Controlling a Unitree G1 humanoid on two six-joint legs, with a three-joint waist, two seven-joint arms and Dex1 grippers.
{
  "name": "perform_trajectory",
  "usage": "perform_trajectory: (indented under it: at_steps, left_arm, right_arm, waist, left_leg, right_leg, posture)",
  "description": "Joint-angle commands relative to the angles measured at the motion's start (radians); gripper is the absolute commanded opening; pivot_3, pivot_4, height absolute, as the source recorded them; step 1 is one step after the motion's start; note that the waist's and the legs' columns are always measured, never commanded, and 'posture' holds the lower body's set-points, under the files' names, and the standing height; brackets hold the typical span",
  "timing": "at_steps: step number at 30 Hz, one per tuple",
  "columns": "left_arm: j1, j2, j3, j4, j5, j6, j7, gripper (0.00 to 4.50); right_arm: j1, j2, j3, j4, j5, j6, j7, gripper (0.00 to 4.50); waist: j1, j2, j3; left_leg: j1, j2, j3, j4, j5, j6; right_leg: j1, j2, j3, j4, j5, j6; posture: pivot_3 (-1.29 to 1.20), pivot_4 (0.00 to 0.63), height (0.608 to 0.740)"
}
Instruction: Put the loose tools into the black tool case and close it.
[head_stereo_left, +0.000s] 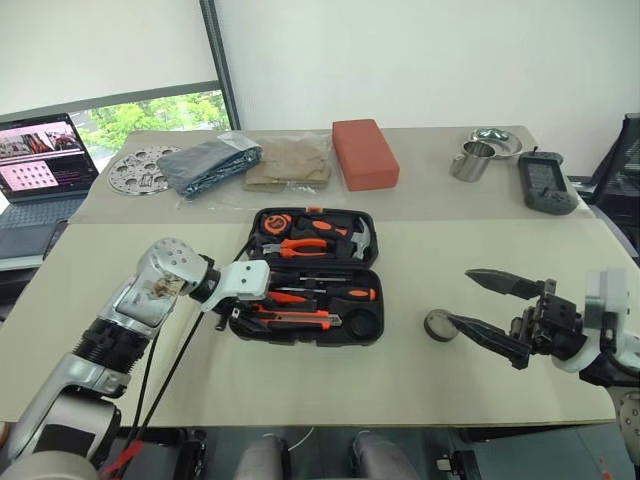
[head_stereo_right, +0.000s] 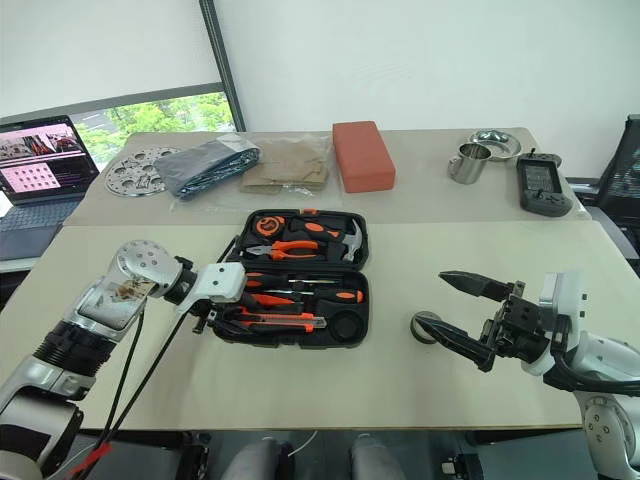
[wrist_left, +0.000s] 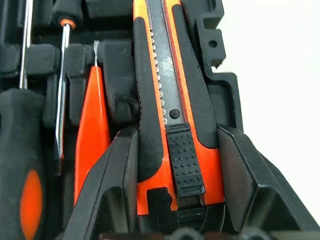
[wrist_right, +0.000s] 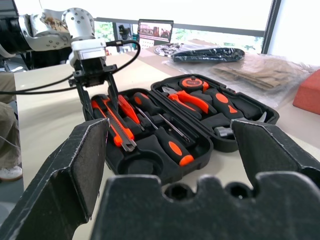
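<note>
One loose tool is left outside the flat black plastic tool case (head_stereo_left: 312, 275), which lies open in the middle of the beige table (head_stereo_left: 300, 390): the small grey tape roll (head_stereo_left: 437, 324), lying on the table to the right of the case, just beside the lower finger of the right gripper (head_stereo_left: 492, 314). Inside the case, the orange-and-black utility knife (wrist_left: 175, 110) lies in its moulded slot along the front edge, and the left gripper (wrist_left: 177, 165), at the left end of the case, has its two black fingers about half open on either side of the knife handle, close to it; I cannot tell if they press it. The orange-and-black screwdrivers (head_stereo_left: 325, 293) lie in the slots just behind the knife. The right gripper is wide open and holds nothing. The step in hand seems to be the seating of the knife. Next, I think, the left gripper must let go and lift away from the case, then the right gripper should close on the roll and carry it to the round recess (head_stereo_left: 362, 324) at the right front corner of the case.
</note>
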Motion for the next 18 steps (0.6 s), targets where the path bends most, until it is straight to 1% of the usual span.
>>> perform_trajectory:
  at_steps: [1,5,7,8,10,12,13,18]
  left_arm:
    - [-0.002,0.011,-0.025,-0.015,0.024,-0.016,-0.008,1.76]
    - [-0.016,-0.001,-0.026,0.004,0.03,-0.019,0.001,1.76]
    - [-0.019,-0.006,-0.023,0.008,0.022,-0.028,-0.001,2.78]
    - [-0.021,-0.009,-0.019,0.011,0.022,-0.031,0.007,2.98]
    - [-0.028,-0.018,-0.009,0.018,0.022,-0.031,0.031,3.79]
    - [-0.037,-0.025,-0.001,0.025,0.02,-0.024,0.048,4.4]
    - [-0.041,-0.025,0.004,0.022,0.01,-0.01,0.046,4.45]
    - [-0.05,-0.002,0.056,-0.03,-0.072,0.071,0.019,4.45]
  right_arm:
    - [-0.011,-0.003,-0.031,-0.027,0.007,-0.025,-0.004,4.5]
    - [-0.01,-0.007,-0.034,-0.035,0.013,-0.017,-0.01,4.5]
    - [-0.009,-0.008,-0.034,-0.041,0.014,-0.015,-0.014,4.5]
    - [-0.009,-0.008,-0.033,-0.042,0.014,-0.014,-0.015,4.5]
    - [-0.01,-0.008,-0.031,-0.043,0.015,-0.013,-0.019,4.5]
    - [-0.012,-0.008,-0.028,-0.044,0.014,-0.013,-0.021,4.5]
    - [-0.013,-0.008,-0.027,-0.044,0.014,-0.013,-0.022,4.5]
    - [-0.022,-0.005,-0.013,-0.04,0.008,-0.015,-0.024,4.5]
  waist:
    - [0.0,0.0,0.0]
    - [0.0,0.0,0.0]
    - [0.0,0.0,0.0]
    - [0.0,0.0,0.0]
    - [0.0,0.0,0.0]
    - [-0.001,0.0,0.0]
    - [-0.002,0.0,0.0]
    - [-0.003,0.0,0.0]
  left_leg:
    - [0.0,0.0,0.0,0.0,0.0,0.0]
    - [0.0,0.0,0.0,0.0,0.0,0.0]
    - [0.0,0.0,0.0,0.0,0.0,0.0]
    - [0.0,0.0,0.0,0.0,0.0,0.0]
    - [0.0,0.0,0.0,0.0,0.0,0.0]
    - [0.0,0.0,0.0,0.0,0.0,0.0]
    - [0.0,0.0,0.0,0.0,0.0,0.0]
    - [-0.001,0.0,0.0,0.0,0.0,0.0]
  right_leg:
    - [0.0,0.0,0.0,0.0,0.0,0.0]
    - [0.0,0.0,0.0,0.0,0.0,0.0]
    - [0.0,0.0,0.0,0.0,0.0,0.0]
    - [0.0,0.0,0.0,0.0,0.0,0.0]
    - [0.0,0.0,0.0,0.0,0.0,0.0]
    - [0.0,0.0,0.0,0.0,0.0,0.0]
    - [0.0,0.0,0.0,0.0,0.0,0.0]
    - [0.0,0.0,0.0,0.0,0.0,0.0]
  posture:
    - [0.0,0.15,0.74]
    - [0.0,0.15,0.74]
    - [0.0,0.15,0.74]
    - [0.0,0.15,0.74]
    - [0.0,0.15,0.74]
    - [0.0,0.15,0.74]
    - [0.0,0.15,0.74]
    - [0.0,0.15,0.74]
